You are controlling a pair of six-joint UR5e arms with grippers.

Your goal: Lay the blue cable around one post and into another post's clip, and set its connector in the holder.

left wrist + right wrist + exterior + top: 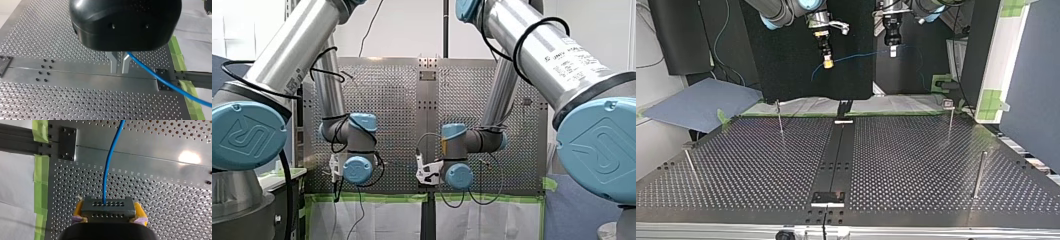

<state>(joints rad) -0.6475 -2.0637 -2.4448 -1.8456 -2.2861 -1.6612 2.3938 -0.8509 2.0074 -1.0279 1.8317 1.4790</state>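
- Right now both grippers hang above the table, side by side past its far edge in the top view. The cable is strung through the air between them.
- My right gripper clamps its yellow pads on the two ends of the connector (a dark block with rows of small holes). You can see the cable leave the block's middle and run straight ahead of the gripper.
- My left gripper has its metal fingers drawn nearly together, pinching the cable. From there the cable runs out beside them, over a black plate and on toward the green tape.
- You can count four thin posts standing upright on the table, each near a corner (top view). All of them are well apart from the cable and lower than it.
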